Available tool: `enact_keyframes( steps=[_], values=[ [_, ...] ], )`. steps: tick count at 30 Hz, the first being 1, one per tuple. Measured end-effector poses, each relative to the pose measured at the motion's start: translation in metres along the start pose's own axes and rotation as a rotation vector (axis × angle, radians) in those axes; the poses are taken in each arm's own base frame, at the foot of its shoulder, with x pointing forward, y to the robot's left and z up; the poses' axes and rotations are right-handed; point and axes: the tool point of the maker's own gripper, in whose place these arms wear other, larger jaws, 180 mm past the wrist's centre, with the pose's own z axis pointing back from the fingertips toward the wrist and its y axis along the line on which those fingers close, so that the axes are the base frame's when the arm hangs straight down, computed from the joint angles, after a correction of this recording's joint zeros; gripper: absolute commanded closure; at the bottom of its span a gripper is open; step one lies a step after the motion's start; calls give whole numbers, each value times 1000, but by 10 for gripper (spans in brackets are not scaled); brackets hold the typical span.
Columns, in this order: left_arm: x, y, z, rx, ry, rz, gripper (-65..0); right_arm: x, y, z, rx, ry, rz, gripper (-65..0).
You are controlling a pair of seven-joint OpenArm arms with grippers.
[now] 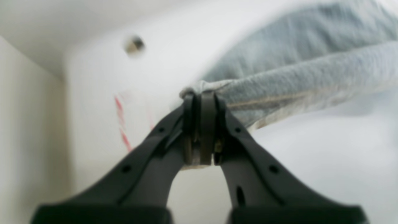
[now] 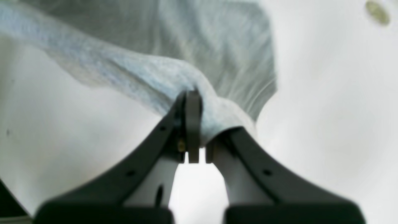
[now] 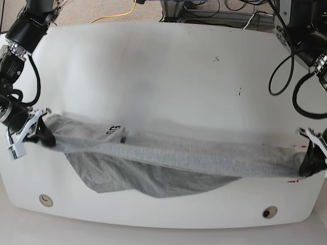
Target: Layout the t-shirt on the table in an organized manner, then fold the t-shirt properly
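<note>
The heather-grey t-shirt [image 3: 173, 163] is stretched in a long band across the near half of the white table [image 3: 163, 76], its lower part sagging onto the tabletop. Dark lettering [image 3: 115, 130] shows near its left end. My left gripper [image 3: 309, 166] pinches the right end of the cloth. The left wrist view shows the left gripper [image 1: 200, 96] shut on a bunched edge of the t-shirt [image 1: 295, 71]. My right gripper [image 3: 43, 133] holds the other end. In the right wrist view the right gripper [image 2: 199, 102] is shut, with the t-shirt [image 2: 161, 77] wrapped over one finger.
Two round grommet holes [image 3: 46, 200] [image 3: 269, 212] sit near the table's front edge. Red dashed marks [image 1: 121, 121] lie on the table near the left gripper. Cables and arm bases stand at the far corners. Small dark specks [image 3: 215, 59] dot the far right.
</note>
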Motion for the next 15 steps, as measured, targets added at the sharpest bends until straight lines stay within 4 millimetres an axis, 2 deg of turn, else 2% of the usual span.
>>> enact_keyframes(
  steps=[7, 12, 15],
  values=[
    [99, 14, -7, 13, -167, -125, -4, 72, -30, -4, -44, -54, 66, 0],
    [137, 37, -14, 33, -198, -95, -4, 134, -36, 3, -56, -136, 130, 0],
    [151, 52, -17, 46, -190, -68, -4, 162, -39, 2, -67, -145, 161, 0]
  ],
)
